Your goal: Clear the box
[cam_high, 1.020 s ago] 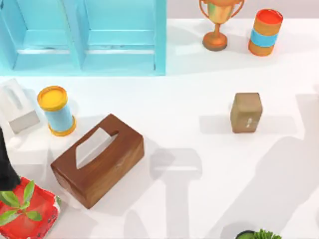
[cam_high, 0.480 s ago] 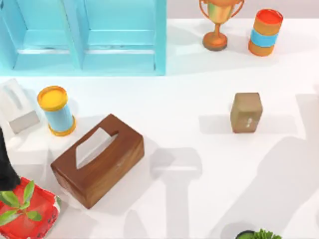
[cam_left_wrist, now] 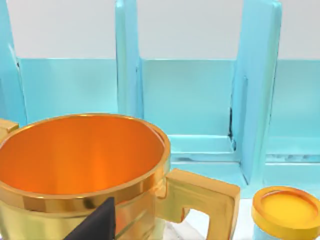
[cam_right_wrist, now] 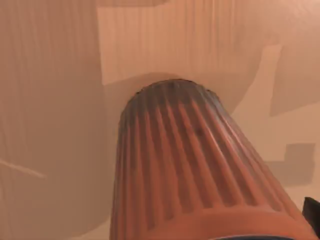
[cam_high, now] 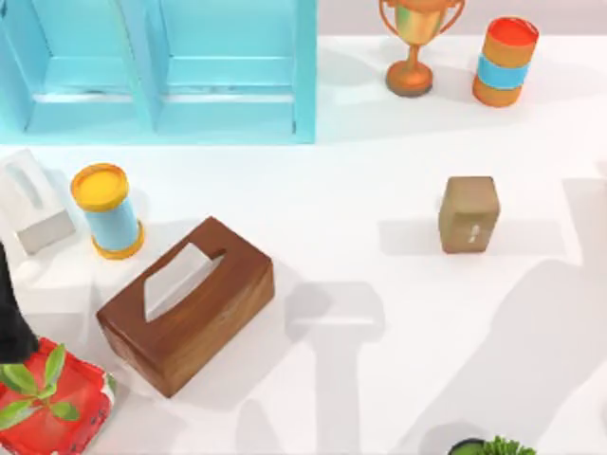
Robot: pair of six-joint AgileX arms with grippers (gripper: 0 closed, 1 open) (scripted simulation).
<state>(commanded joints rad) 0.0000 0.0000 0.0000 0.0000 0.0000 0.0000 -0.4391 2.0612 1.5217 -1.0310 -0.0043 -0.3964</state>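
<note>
Top view, compared with the two earlier frames: nothing has shifted on the worktop [cam_high: 379,190]; every object sits where it sat.

Wooden tissue box [cam_high: 186,303] lies at lower left of centre, turned at an angle, white tissue showing in its slot; yellow-lidded blue can [cam_high: 107,209] stands just beside it toward the left edge; white box [cam_high: 33,202] at the far left, near the can; small tan block [cam_high: 469,214] right of centre, well apart from the tissue box; trophy [cam_high: 414,43] and orange can [cam_high: 505,61] at the far right back; blue shelf [cam_high: 156,71] across the back left; red pot with a green plant [cam_high: 47,403] at the lower left corner; another green plant [cam_high: 498,446] at the bottom edge.

Left arm [cam_high: 11,313]: dark shape at the left edge above the red pot, unchanged; its wrist view shows a gold cup [cam_left_wrist: 85,170] very close, a dark fingertip [cam_left_wrist: 97,222] in front of it, the blue shelf behind; cannot tell how far that pincer is open or whether it grips the cup.

Right wrist view: a ribbed orange cylinder [cam_right_wrist: 195,170] close up over a tan surface, a dark corner of a finger [cam_right_wrist: 312,207] at the edge; pincer state cannot tell.
</note>
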